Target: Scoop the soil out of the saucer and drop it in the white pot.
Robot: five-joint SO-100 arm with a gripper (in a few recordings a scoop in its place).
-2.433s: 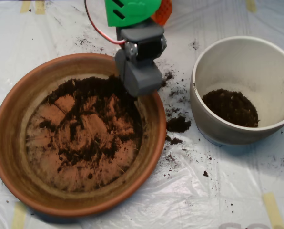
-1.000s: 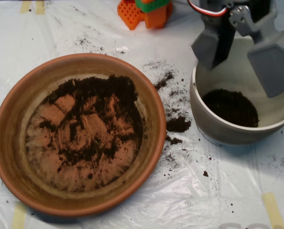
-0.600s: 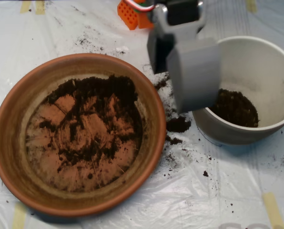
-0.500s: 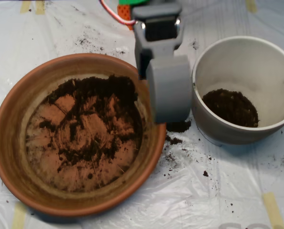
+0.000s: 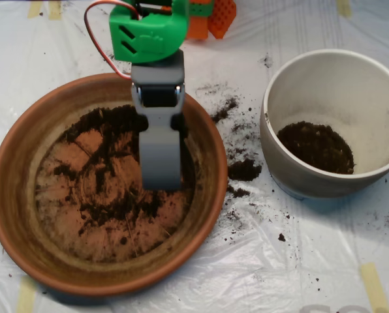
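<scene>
The table (image 5: 312, 261) is covered in crinkled clear plastic sheet, with yellow tape strips near its edges and crumbs spilled between the dishes. The saucer (image 5: 12, 195) sits toward the left edge, soil (image 5: 109, 202) smeared thinly across its floor. The white pot (image 5: 351, 78) stands near the right edge. The grey scoop (image 5: 160, 160) hangs over the saucer; whether its halves are apart or together cannot be told.

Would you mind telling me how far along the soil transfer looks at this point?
Partly done. The white pot already holds a dark mound of soil at its bottom. In hand: the scoop is over the saucer, above the soil left there. Left to do: a patchy layer still covers much of the saucer floor, and spilled crumbs lie on the plastic sheet between the two.
</scene>
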